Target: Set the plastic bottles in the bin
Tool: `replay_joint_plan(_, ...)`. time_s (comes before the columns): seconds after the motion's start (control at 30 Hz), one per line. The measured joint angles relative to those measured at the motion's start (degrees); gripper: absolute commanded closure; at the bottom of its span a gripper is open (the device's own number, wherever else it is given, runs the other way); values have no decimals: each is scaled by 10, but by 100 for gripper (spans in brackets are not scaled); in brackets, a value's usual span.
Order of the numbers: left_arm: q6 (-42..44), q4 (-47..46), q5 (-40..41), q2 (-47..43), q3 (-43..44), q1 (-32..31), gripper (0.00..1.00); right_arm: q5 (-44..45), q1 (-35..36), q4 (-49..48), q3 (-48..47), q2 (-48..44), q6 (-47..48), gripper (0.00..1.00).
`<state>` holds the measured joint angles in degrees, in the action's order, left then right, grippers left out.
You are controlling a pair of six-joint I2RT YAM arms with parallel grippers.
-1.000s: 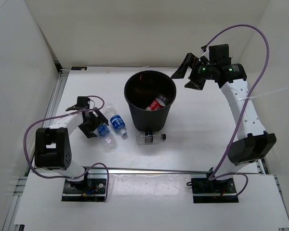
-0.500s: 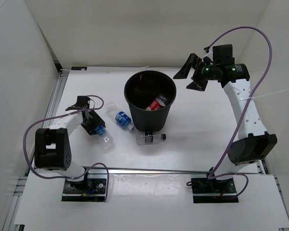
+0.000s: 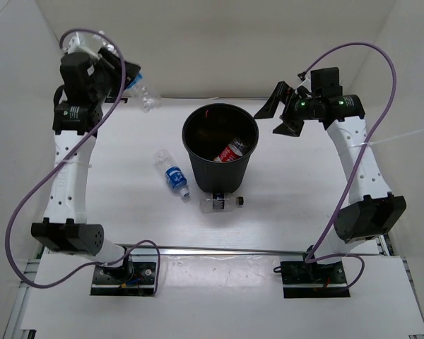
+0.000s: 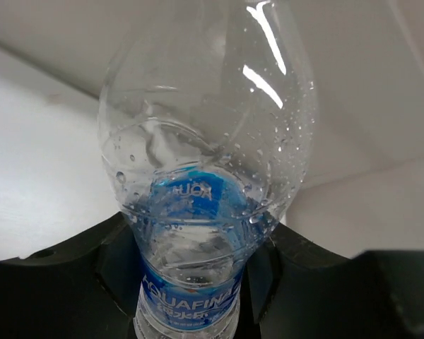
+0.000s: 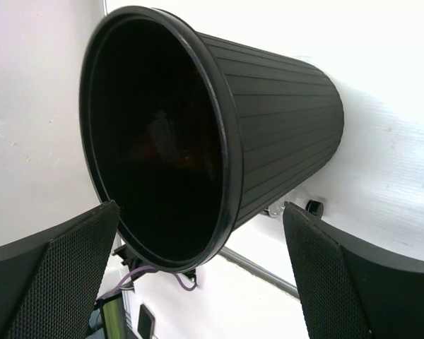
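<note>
My left gripper is high at the back left, shut on a clear plastic bottle with a blue label. In the left wrist view that bottle fills the frame, with the left gripper clamped on its labelled waist. The black bin stands mid-table with a red-labelled bottle inside. Another blue-labelled bottle lies left of the bin. A dark-labelled one with a black cap lies at the bin's foot. My right gripper hovers open just right of the rim; the right wrist view shows this gripper facing the bin.
White walls enclose the table on the left, back and right. A metal rail runs along the near edge in front of both arm bases. Purple cables loop from each arm.
My left gripper shut on the blue-labelled bottle on the table and lifted it high to the back left. The other blue-labelled bottle shifted a little. The right arm barely moved.
</note>
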<state>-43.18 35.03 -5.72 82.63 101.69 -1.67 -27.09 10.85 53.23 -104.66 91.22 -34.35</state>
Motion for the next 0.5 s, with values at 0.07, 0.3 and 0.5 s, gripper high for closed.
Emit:
replay_joint_plan(0.07, 6, -9, -20, 38, 70, -24, 62, 3, 0, 0, 8, -1, 0, 0)
replay_joint_plan(0.3, 21, -18, -96, 201, 172, -134, 41, 19, -4, 3, 31, -11, -3, 0)
replay_joint_plan(0.5, 44, 18, -115, 271, 141, -200, 0, 32, -13, -2, 59, -47, -8, 0)
